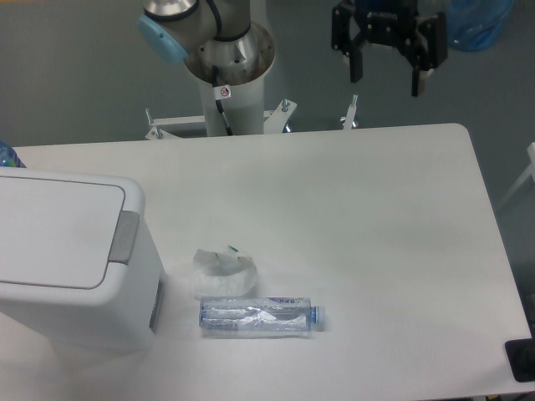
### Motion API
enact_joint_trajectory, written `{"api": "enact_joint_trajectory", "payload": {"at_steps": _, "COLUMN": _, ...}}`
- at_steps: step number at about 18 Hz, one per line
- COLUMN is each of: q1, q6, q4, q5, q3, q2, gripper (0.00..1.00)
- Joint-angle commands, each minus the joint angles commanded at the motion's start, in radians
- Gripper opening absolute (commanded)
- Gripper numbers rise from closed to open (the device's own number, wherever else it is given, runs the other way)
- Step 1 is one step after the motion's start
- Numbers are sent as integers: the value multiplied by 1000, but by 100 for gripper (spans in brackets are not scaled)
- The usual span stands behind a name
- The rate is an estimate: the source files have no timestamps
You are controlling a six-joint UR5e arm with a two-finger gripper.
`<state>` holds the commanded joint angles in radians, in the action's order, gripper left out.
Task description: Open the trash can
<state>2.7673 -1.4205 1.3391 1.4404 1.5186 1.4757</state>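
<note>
grey floor behind a white rounded-corner table (376, 234). large white boxy plastic trash can (67, 259) sits at the table's left edge, flat lid down, grey push-button facing right. clear crushed plastic bottle (261, 317) lies near it, a crumpled white wad (222, 272) just behind. black two-finger gripper (385, 79) hangs past the far edge, fingers spread, holding nothing.

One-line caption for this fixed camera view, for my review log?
Open gripper hangs above the table's far edge, away from the closed white trash can; a crushed bottle and crumpled wrapper lie beside it.
</note>
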Motion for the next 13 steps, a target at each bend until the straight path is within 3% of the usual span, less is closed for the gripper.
{"api": "enact_joint_trajectory", "payload": {"at_steps": 6, "q1": -3, "q6": 9, "q4": -2, "q5": -18, "q3": -11, "q2": 8, "gripper": 100}}
{"api": "enact_joint_trajectory", "payload": {"at_steps": 13, "q1": -63, "q6": 314, "q4": -54, "q5": -15, "q3": -48, "q2": 64, "gripper": 100}}
